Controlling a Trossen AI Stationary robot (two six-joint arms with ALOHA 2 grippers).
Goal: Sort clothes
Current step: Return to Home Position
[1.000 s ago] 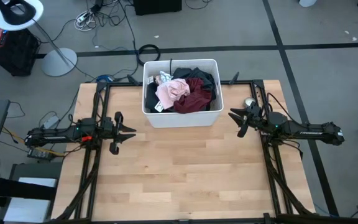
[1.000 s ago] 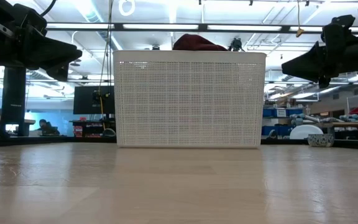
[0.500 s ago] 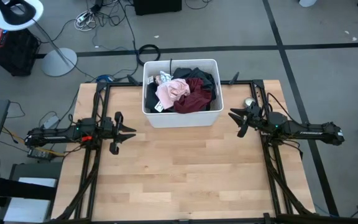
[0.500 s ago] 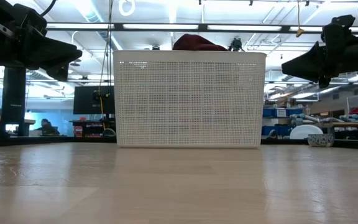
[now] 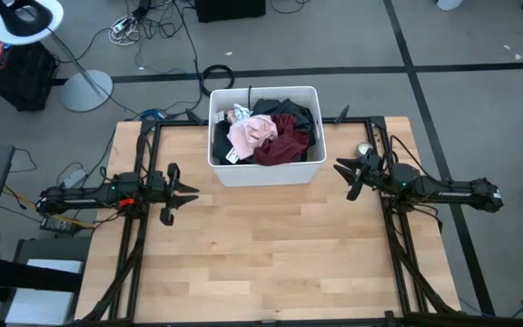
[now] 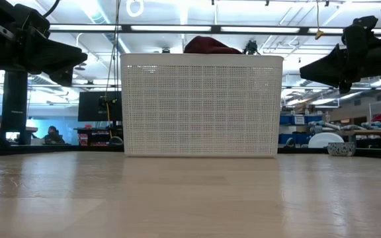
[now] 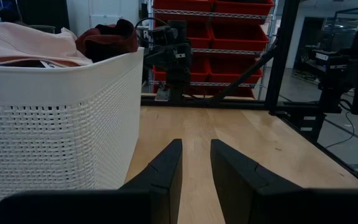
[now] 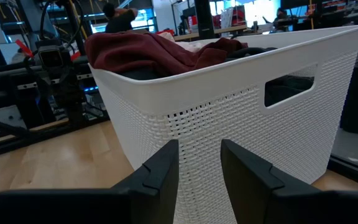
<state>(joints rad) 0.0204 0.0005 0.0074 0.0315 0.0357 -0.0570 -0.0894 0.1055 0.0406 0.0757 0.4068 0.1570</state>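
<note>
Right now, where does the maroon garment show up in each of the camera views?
High view: the maroon garment lies in the right half of the white laundry bin.
Low view: it peeks over the middle of the bin's top rim.
Left wrist view: it humps above the rim near the bin's corner.
Right wrist view: it is draped on top of the pile.
Shared landmark: the bin's perforated white wall.

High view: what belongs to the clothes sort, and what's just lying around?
Job: pink garment, maroon garment, black garment, white bin holding them.
Lying about: small round object at the table edge; cable coil and round stand base off it.
</note>
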